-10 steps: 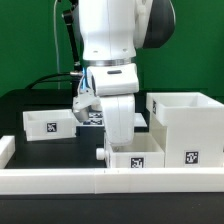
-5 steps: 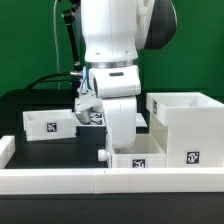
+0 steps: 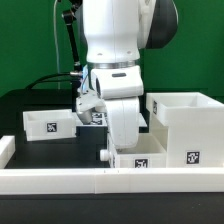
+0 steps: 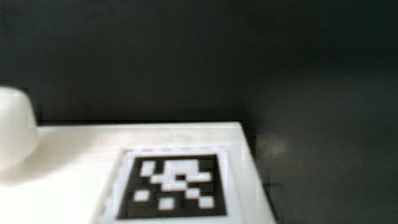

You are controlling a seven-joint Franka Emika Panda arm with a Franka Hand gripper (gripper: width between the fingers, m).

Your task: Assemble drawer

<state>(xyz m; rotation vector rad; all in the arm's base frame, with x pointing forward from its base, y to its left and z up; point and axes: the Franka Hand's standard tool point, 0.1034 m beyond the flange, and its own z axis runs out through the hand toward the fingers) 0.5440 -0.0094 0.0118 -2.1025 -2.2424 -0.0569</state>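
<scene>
A white knobbed tray (image 3: 152,150) sits at the front centre, its knob (image 3: 105,154) pointing to the exterior view's left. My gripper (image 3: 122,138) reaches down onto this tray's near-left wall and seems shut on it; the fingertips are hidden by the hand. The tall white housing (image 3: 188,125) stands just to the exterior view's right of the tray. A second tray (image 3: 47,124) lies at the left. The wrist view shows a white tagged surface (image 4: 178,178) close up over the black table, and no fingers.
The long low white border wall (image 3: 60,181) runs along the front. The marker board (image 3: 97,117) lies behind the arm. A rounded white shape (image 4: 11,130) sits at the edge of the wrist view. Cables hang behind the arm.
The front tray and my gripper have shifted slightly toward the exterior view's right, toward the housing. The left tray and housing have not moved.
</scene>
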